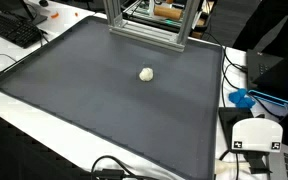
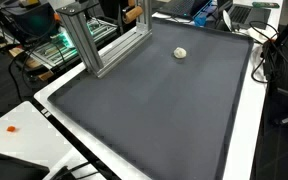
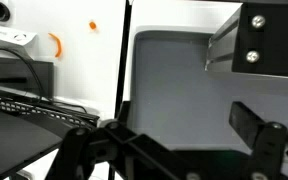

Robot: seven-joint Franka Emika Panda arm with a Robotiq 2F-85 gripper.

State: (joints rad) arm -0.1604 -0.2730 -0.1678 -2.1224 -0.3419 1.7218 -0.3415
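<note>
A small white, roundish object (image 1: 146, 73) lies alone on a large dark grey mat (image 1: 94, 100), and it shows in both exterior views (image 2: 180, 53). The arm does not show in either exterior view. In the wrist view my gripper (image 3: 169, 140) is at the bottom of the picture. Its black fingers are spread wide apart with nothing between them. It hangs over the mat (image 3: 174, 90) near the mat's edge, beside the white table top. The white object is out of the wrist view.
An aluminium frame (image 1: 144, 25) stands at one end of the mat (image 2: 96, 40) and shows in the wrist view (image 3: 252, 40). A black keyboard (image 1: 14, 30) and cables lie on the white table. A white device (image 1: 254, 135) and a blue thing (image 1: 242, 98) sit beside the mat.
</note>
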